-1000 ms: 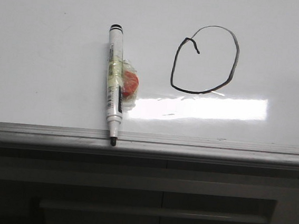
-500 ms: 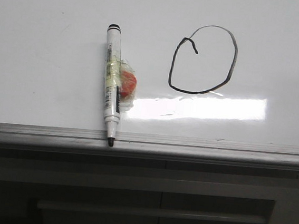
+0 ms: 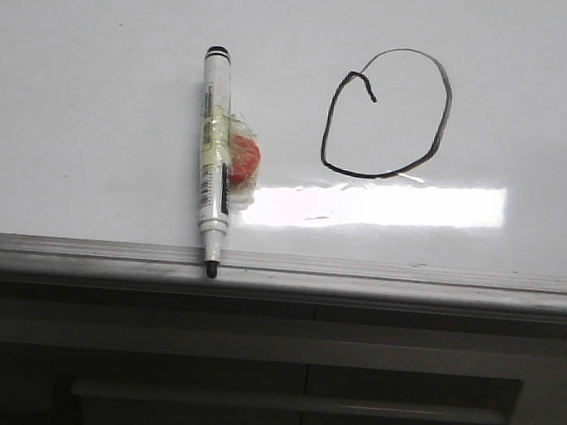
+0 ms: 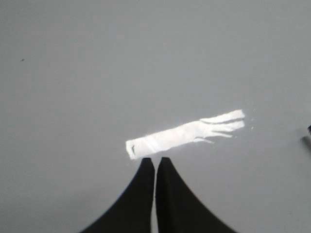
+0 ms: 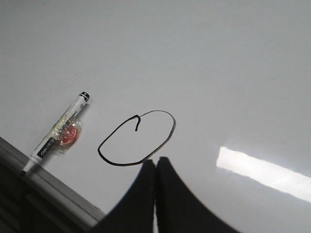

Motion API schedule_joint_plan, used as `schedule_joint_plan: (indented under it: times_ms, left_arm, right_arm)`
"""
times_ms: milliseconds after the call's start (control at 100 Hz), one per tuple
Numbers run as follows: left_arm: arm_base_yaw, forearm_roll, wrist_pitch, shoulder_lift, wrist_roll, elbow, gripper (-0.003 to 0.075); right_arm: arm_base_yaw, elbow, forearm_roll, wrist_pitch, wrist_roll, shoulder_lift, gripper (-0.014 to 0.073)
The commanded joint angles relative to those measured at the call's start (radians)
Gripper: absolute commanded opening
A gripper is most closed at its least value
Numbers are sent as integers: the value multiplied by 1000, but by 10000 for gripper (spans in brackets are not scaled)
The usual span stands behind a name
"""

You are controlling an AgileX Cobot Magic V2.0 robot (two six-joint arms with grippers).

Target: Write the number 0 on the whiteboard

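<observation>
Here you see the whiteboard (image 3: 93, 104) lying flat and filling the upper part of the front view, its grey metal edge strip (image 3: 358, 278) running along the near side. The number 0 (image 3: 386, 113) is drawn on the board's right of centre as a thin black oval loop with a small hook at its upper left; the loop's lower edge sits just above a bright rectangular glare (image 3: 375, 203) reflected in the glossy surface. To the left of the loop, apart from it, you find the marker pen (image 3: 213, 161), white-bodied, lying on the board with its capped end away from you and its dark tip resting on the edge strip. A red blob (image 3: 244, 161) is fixed to the pen's right side under clear tape. Below the strip you see a dark grey panelled surface (image 3: 246, 390) crossed by a horizontal bar (image 3: 285, 403). In the left wrist view, your left gripper (image 4: 155, 167) hangs over bare board with its two black fingers pressed together and nothing between them, the glare just beyond the tips. In the right wrist view, your right gripper (image 5: 155, 167) is likewise closed and empty, its fingertips just short of the loop's nearest edge, with the pen lying well off to one side by the board's edge. Neither gripper appears in the front view.
</observation>
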Motion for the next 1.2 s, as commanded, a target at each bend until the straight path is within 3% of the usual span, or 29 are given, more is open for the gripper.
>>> schedule_joint_plan:
  times_ms: [0,190,370,690,1190]
  left_arm:
    - [46,-64,-69,3,91,11,-20]
    - [134,-127,-58,-71,79,126,-20]
    - [150,-169,-48,-164,75,213,-20]
    - [150,-201,189,-162,72,210,-20]
    - [150,-201,194,-162,72,210,-20]
  right_arm:
    - [-7,-25,-6,-85,-1,8,-69]
    - [-7,-25,-6,-82,-1,8,-69]
    - [-7,-25,-6,-82,-1,8,-69]
    - [-7,-25,-6,-80,-1,8,-69]
    - [-7,-25,-6,-79,-1,8,-69]
